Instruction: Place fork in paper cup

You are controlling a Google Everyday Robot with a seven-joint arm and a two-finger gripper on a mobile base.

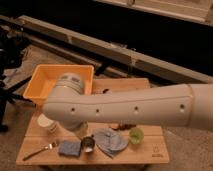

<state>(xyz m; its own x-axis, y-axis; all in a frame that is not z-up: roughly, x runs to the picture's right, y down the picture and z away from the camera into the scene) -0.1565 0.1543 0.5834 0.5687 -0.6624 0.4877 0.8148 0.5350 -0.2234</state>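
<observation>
Closest to us is the arm (130,107): a fat, smooth white tube with a row of little dark dots along it. It comes in from the right and bends at a rounded joint with a flat grey cap. It blocks a good chunk of the table (150,152), which is pale wood with a visible grain and a squared front edge. The gripper is out of sight somewhere behind that bend, so we can't tell how it stands.

Along the front of the table, the fork (40,150) lies flat near the left corner. It's slim shiny metal, with the handle pointing to the front left and the tines toward the middle, and nothing is touching it. Just beside the tines sits a squarish grey-blue pad (69,148) that looks soft. Next to that is a small shiny metal cup (88,144), upright with its mouth open to us. Then there's a crumpled grey-blue cloth (111,141), all folds, and a little round light-green cup (135,135).

A bit further back on the left stands the paper cup (46,122). It's white, short and wide, upright, and its top is partly cut off by the arm. It's near the fork but clearly apart from it.

Behind that is a yellow-orange plastic bin (42,82), rectangular with sloped walls and rounded corners, and the arm's joint overlaps its right side.

Furthest back, a long pale rail (130,57) runs diagonally across the dark floor.
</observation>
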